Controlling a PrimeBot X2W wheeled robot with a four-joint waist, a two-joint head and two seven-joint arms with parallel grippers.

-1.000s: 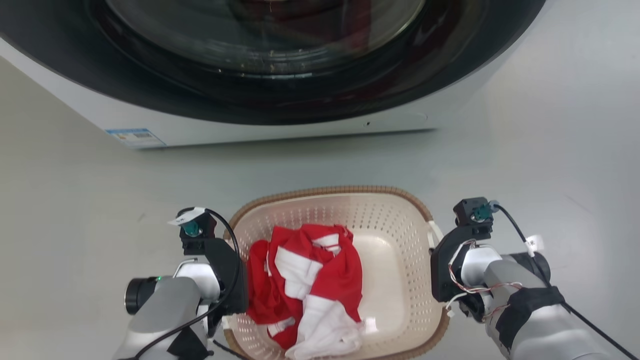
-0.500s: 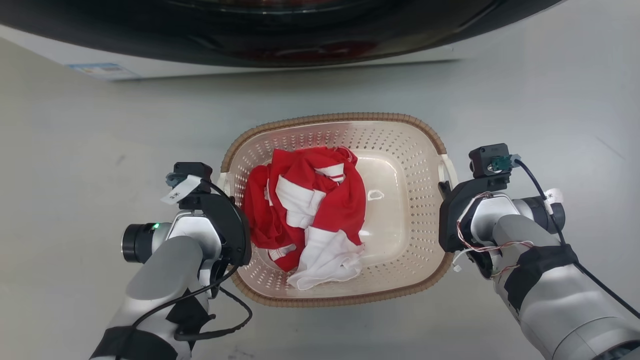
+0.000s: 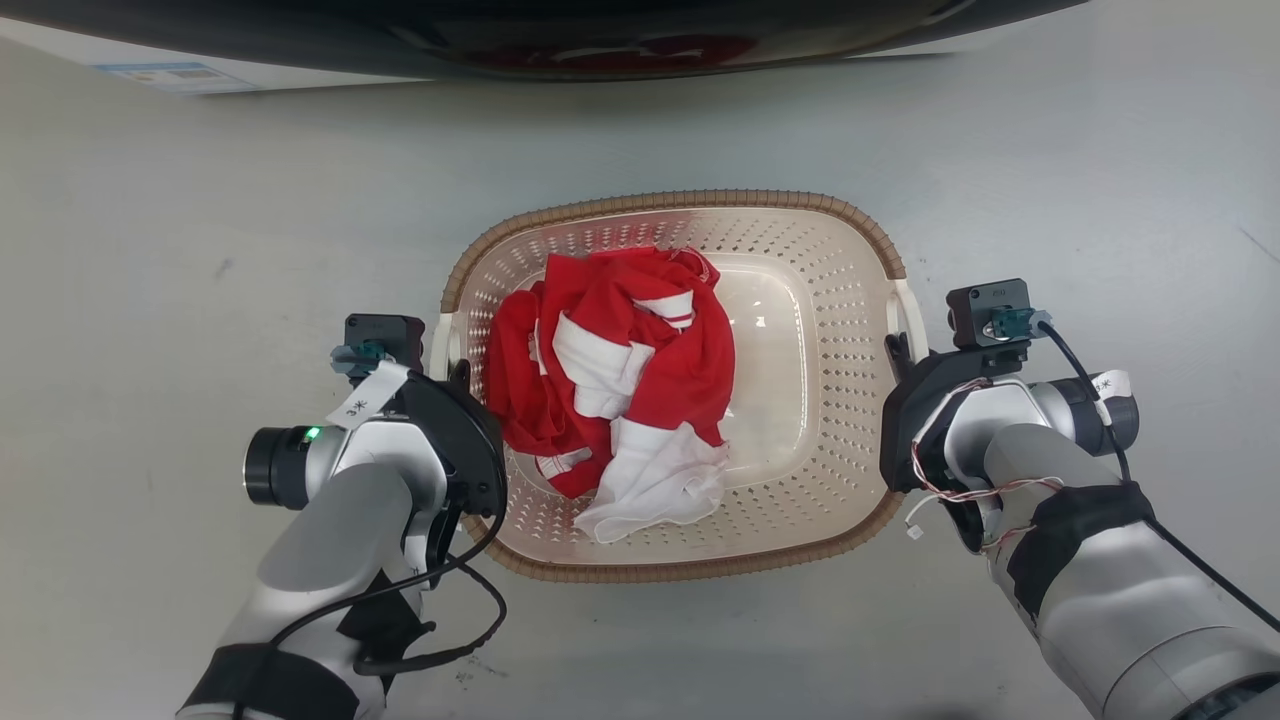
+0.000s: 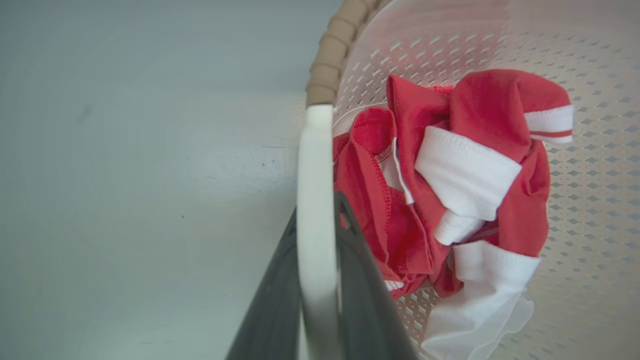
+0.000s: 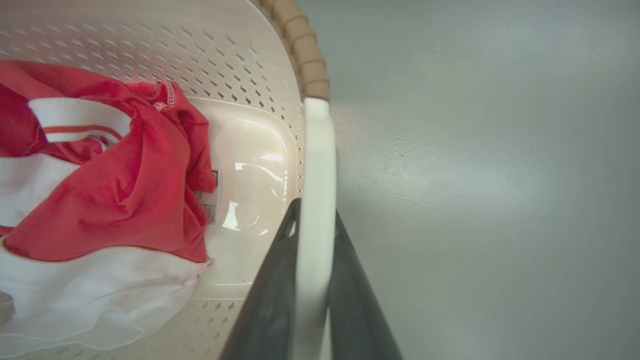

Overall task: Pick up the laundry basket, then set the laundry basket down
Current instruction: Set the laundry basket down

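There it was: the left claw (image 3: 461,374) had its two dark fingers (image 4: 272,305) pinched onto the white handle (image 4: 314,200) on its side of the laundry basket (image 3: 690,568), one finger outside the wall, one inside. Across from it, the right claw (image 3: 898,352) did the same, clamped on the opposite white handle (image 5: 317,170), fingers (image 5: 267,305) pressed to either face of it. So the basket sat squarely between the two claws, its brown woven rim running away from each grip toward the washer (image 3: 600,40) beyond the fingertips. Inside, a crumpled red-and-white garment (image 3: 620,390) lay heaped much closer to the left claw, just past its inner finger, while the bare cream bottom showed on the right claw's side. Grey floor (image 3: 200,250) lay on the outer side of each claw. Whether the base was touching that floor, I could not tell.
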